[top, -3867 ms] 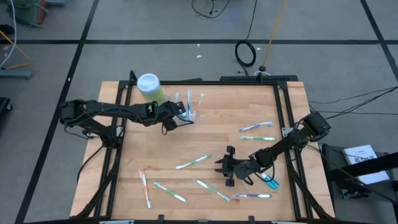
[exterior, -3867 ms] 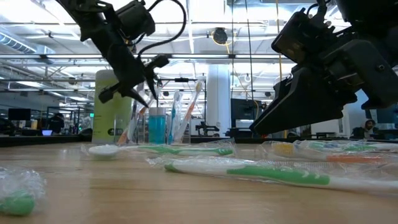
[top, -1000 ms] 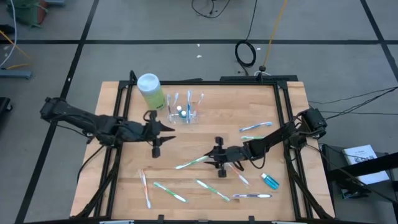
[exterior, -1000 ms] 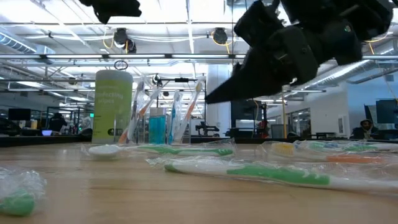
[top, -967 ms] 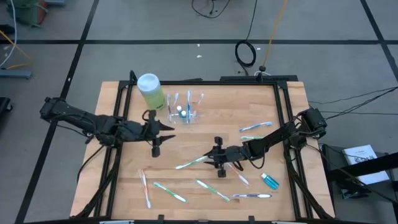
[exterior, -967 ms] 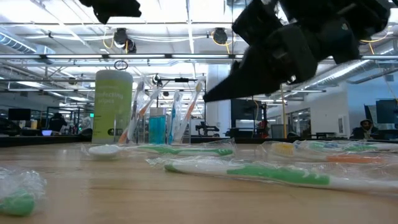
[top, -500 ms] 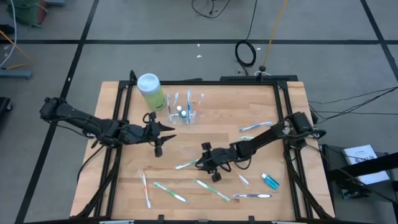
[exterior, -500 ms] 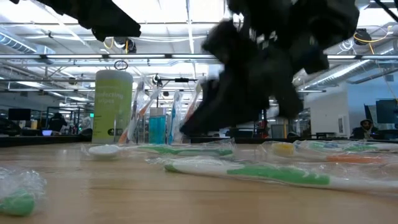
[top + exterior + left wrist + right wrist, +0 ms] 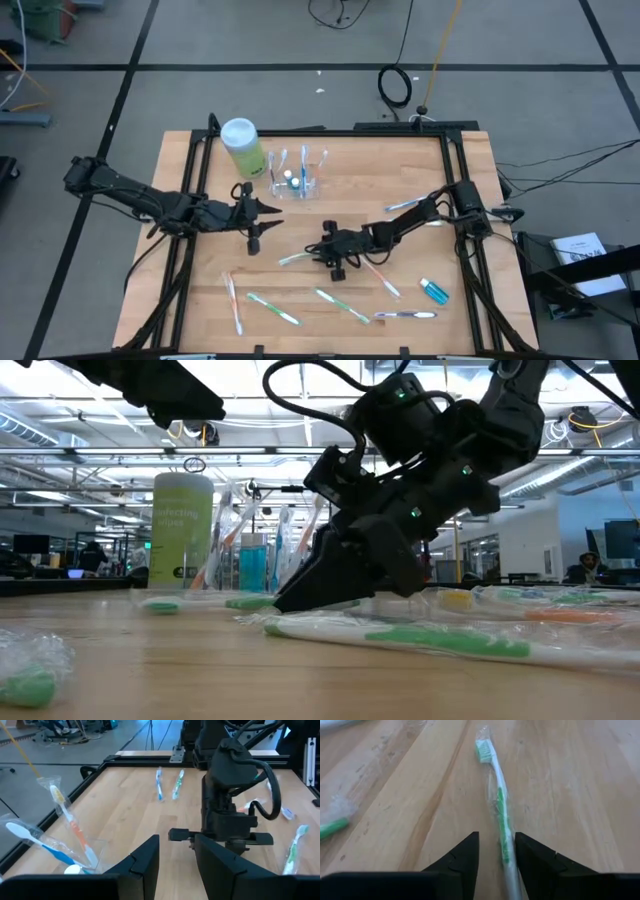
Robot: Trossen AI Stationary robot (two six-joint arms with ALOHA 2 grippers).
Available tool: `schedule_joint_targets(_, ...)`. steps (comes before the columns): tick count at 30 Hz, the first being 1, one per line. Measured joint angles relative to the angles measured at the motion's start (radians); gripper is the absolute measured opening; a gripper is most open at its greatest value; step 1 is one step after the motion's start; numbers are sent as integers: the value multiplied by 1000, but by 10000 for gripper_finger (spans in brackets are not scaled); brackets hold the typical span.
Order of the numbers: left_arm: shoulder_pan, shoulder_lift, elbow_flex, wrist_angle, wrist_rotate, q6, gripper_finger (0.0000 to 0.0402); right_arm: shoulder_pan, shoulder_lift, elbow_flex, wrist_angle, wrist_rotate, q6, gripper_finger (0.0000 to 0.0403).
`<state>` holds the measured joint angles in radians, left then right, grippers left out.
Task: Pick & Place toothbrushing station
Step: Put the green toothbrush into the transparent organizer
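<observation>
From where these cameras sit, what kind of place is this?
Probably a robotics lab or workshop: a wooden table framed in black rails, cables lying on the grey floor, and open workspace with ceiling strip lights behind.

On the wooden counter (image 9: 330,210), the right gripper (image 9: 322,249) sits low near the middle, at one end of a green-and-white toothbrush (image 9: 296,258); whether it touches the brush cannot be told from above. The left gripper (image 9: 268,209) hovers left of centre, close to the clear cup (image 9: 296,182) holding upright toothbrushes. A light-green bottle (image 9: 243,146) with a white cap stands beside the cup. Other toothbrushes lie scattered along the near edge, and a blue toothpaste tube (image 9: 433,291) lies toward the right.
</observation>
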<state>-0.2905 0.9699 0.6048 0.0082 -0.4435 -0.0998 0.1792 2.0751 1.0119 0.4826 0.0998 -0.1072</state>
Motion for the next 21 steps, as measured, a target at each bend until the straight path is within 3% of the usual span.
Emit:
schedule_joint_targets(9,0,0,0,-6,0,-13,131,5,-12,-3,23,-1,37,19)
schedule_joint_targets(12,0,0,0,-5,0,-13,131,4,-55,-5,-20,11,42,19)
schedule_joint_targets(17,0,0,0,-10,0,-3,131,4,-196,-6,-181,135,50,31)
schedule_joint_targets(21,0,0,0,-6,0,39,131,5,-328,-6,-260,140,-28,19)
